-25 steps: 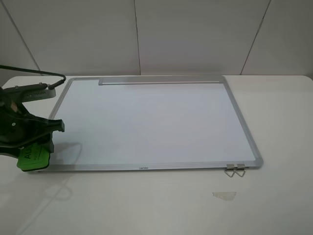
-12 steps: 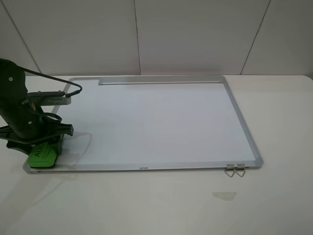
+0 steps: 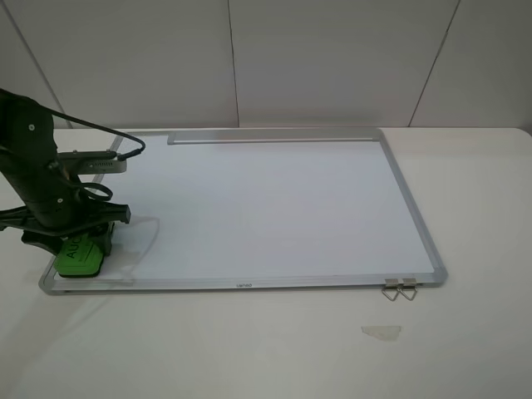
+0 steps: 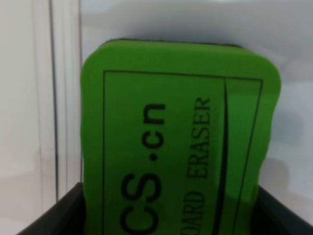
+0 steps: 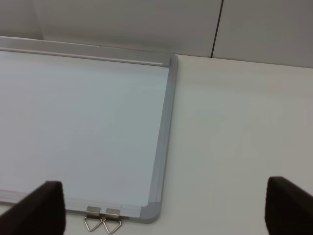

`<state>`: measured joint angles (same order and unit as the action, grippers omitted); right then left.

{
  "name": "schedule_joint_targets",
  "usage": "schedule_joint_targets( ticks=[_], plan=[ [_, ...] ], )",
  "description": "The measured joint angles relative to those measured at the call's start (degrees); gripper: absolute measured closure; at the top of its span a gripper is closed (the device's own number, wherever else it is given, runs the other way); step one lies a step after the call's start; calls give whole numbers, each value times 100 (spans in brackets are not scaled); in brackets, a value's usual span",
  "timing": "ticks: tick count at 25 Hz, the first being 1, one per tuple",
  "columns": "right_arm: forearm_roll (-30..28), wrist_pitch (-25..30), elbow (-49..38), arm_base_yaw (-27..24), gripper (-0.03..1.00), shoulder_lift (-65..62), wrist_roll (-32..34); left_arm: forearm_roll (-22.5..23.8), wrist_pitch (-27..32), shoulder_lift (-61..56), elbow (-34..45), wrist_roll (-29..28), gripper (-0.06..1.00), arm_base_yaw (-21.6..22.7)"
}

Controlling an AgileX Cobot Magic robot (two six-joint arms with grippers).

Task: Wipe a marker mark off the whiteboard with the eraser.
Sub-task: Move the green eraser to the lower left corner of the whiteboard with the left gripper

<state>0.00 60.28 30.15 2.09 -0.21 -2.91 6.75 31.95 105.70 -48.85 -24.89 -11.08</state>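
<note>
The whiteboard lies flat on the table, its silver tray strip along the far edge. My left gripper is shut on the bright green eraser, which rests on the board's near left corner. In the left wrist view the eraser fills the frame between two black fingers, beside the board's frame. No marker mark shows on the board in any view. My right gripper is open and holds nothing, out of the head view.
A pale tape scrap lies on the table in front of the board. Two metal clips hang off the near right frame edge, seen also as clips in the right wrist view. A black cable loops off the left arm.
My left arm has carried the eraser rightward from past the board's left edge onto its near left corner and set it flatter. Nothing else moved.
</note>
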Motion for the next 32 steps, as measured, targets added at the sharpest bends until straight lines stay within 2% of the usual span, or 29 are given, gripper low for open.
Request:
schedule_joint_targets(
  ticks=[5,12,24,28,32],
  plan=[
    [0,0,0,0,15,0,0,6,111,0,0,2,34,244],
    [0,0,0,0,15,0,0,-40,154,0,0,278,34,252],
    [0,0,0,0,15,0,0,-57,275,-14,0,162,29,252],
    [0,0,0,0,15,0,0,-64,570,-227,-33,200,29,264],
    [0,0,0,0,15,0,0,-59,1463,-400,-430,573,29,552]
  ],
)
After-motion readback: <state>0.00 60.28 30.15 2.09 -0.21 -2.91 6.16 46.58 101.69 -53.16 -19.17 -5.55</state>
